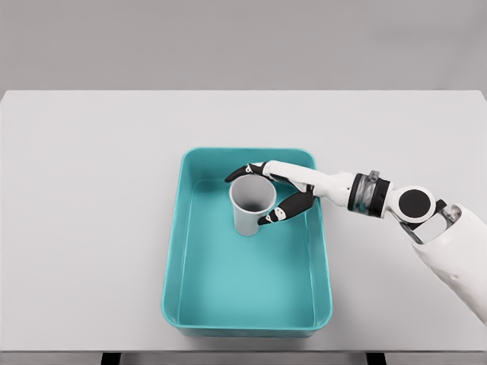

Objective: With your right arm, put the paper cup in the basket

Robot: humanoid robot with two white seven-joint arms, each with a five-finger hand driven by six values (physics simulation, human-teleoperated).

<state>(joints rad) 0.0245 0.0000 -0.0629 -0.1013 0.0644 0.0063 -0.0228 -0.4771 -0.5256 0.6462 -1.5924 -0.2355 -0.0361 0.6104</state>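
The right hand, white with dark curled fingers, grips an upright, smooth grey paper cup inside a glossy teal rectangular basket on a matte table.

No writing, label, brand, number or sign can be read anywhere: the grey paper cup and the teal plastic basket around it are plain, as is the white table beneath.

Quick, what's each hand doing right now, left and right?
Left hand: not in view.
Right hand: closed around the paper cup, holding it upright inside the teal basket.
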